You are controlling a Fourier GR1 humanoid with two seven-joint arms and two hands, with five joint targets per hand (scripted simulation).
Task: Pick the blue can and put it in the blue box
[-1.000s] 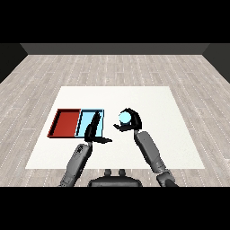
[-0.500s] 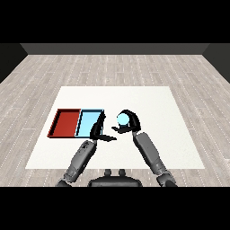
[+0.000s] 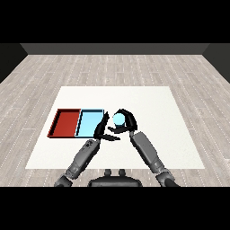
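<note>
Now blue can [image 3: 118, 119] inside curled right hand [image 3: 126, 122] fingers [image 3: 130, 117].

Two forearms, grey, smooth rounded tapered segments with a slightly glossy finish (lighter highlight along the top). Left forearm [image 3: 82, 157] shows a darker joint break partway along; right forearm [image 3: 148, 152] looks like one thicker piece, with a darker elbow end at the bottom. Each ends in a black hand: left hand [image 3: 101, 129], right hand [image 3: 127, 122]. Fingers thin, black, segmented. No cables or screws visible.
</note>
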